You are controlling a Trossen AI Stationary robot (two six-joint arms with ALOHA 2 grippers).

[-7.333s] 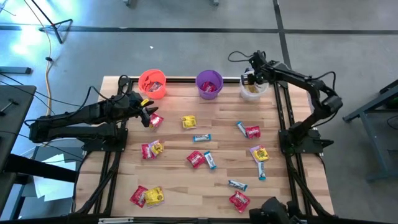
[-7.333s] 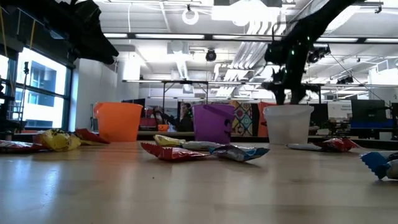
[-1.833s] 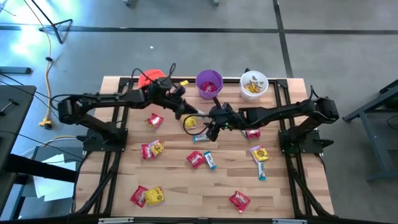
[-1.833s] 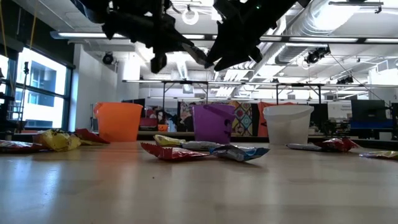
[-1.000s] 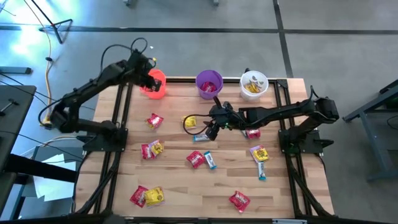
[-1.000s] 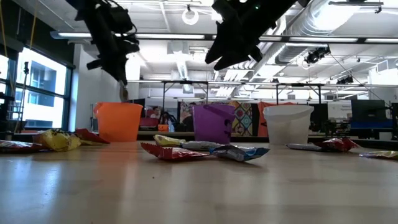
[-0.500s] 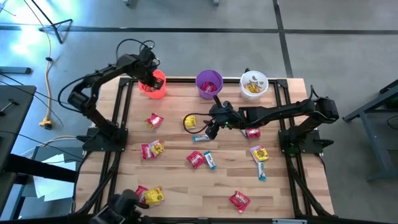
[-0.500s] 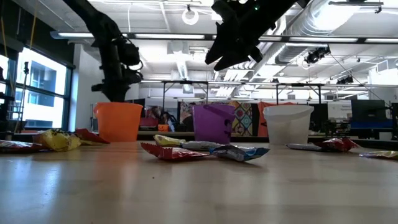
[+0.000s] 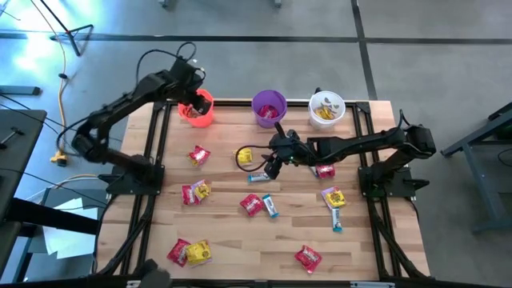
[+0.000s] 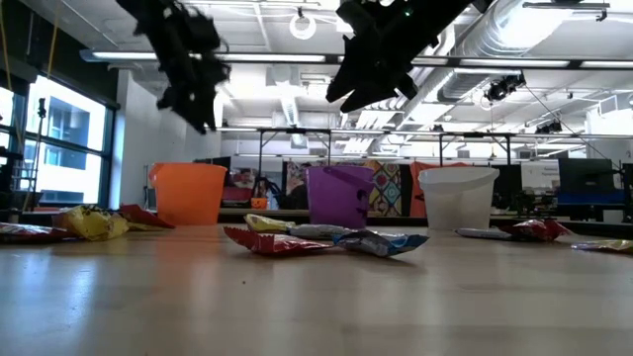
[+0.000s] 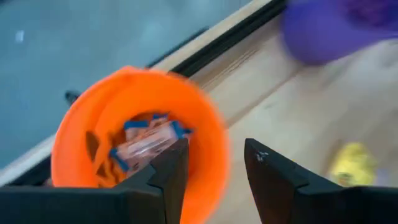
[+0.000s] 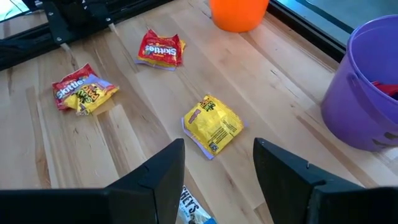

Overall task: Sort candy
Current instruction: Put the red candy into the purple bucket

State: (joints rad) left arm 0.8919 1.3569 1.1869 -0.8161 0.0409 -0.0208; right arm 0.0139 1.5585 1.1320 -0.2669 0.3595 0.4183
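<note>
Your left gripper (image 9: 192,98) hangs over the orange cup (image 9: 197,110) at the far left corner of the table (image 9: 224,232), its fingers (image 11: 166,179) spread with nothing between them. In the cup below lies a blue-and-white bar (image 11: 147,140), tilted against the wall; its print can't be read. The purple cup (image 9: 269,108) and the white cup (image 9: 326,110) stand farther along the same far edge, three cups in all, with red wrappers showing in the purple one and yellow ones in the white. Your right gripper (image 9: 271,166) is out over the middle of the table, fingers apart and empty, just above a yellow packet (image 12: 212,124) whose label is too small to make out. On the boards you can count six red packets, five yellow packets and four blue bars. "Skittles" reads clearly on the red packet (image 12: 161,47) toward the left edge and on the red one (image 12: 73,87) paired with a yellow just nearer. The bar under the right gripper (image 9: 258,177) lies with its long axis running left to right. The middle bar (image 9: 272,206) and the bar toward the right edge (image 9: 337,220) both run roughly far to near.
</note>
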